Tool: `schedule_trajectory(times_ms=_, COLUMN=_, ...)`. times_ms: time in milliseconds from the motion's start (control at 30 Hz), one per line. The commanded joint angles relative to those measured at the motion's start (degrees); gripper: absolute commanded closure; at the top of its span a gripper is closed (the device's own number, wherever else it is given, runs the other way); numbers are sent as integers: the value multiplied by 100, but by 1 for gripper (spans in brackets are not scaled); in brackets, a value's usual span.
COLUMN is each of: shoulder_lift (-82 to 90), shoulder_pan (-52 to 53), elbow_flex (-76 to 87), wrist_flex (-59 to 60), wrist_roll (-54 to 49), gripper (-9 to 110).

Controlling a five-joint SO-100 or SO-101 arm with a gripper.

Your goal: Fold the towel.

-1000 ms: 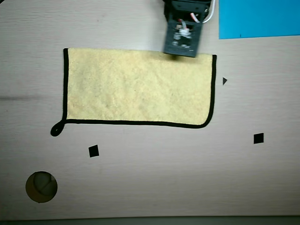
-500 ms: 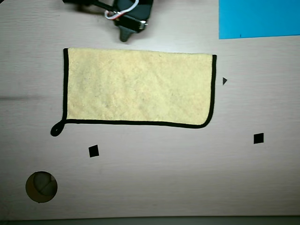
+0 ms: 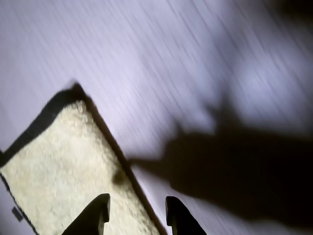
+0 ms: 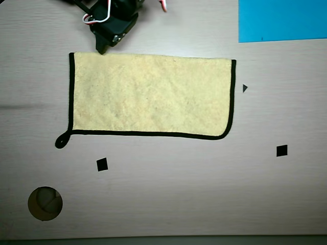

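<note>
The pale yellow fuzzy towel (image 4: 148, 97) lies flat on the table as a wide rectangle. Black trim runs along its left, bottom and right edges, and its top edge shows none. Its small black loop (image 4: 62, 140) sticks out at the lower left corner. My gripper (image 4: 102, 48) hovers at the towel's top left corner. In the wrist view the towel (image 3: 58, 161) fills the lower left, and my gripper (image 3: 137, 200) is open and empty above its untrimmed edge. The wrist picture is motion-blurred.
A smooth bright blue sheet (image 4: 281, 20) lies at the top right. Small black markers (image 4: 102, 164) (image 4: 281, 150) and a small triangle (image 4: 244, 88) sit on the wood-grain table. A round hole (image 4: 45, 203) is at the lower left. The arm's shadow (image 3: 234, 171) falls beyond the towel's top edge.
</note>
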Motion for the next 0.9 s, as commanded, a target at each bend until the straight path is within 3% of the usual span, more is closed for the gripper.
schedule_trajectory(times_ms=0, shoulder_lift=-272, shoulder_pan=114, elbow_flex=-554, wrist_flex=-272, wrist_roll=-202, gripper=87)
schedule_trajectory(times_ms=433, shoulder_lift=-1169, shoulder_pan=-88, elbow_flex=-1002, wrist_flex=-791, wrist_roll=-439, gripper=81)
schedule_trajectory(times_ms=867, shoulder_lift=-1318, shoulder_pan=-536, elbow_flex=-976, wrist_flex=-1512, wrist_roll=-993, gripper=91)
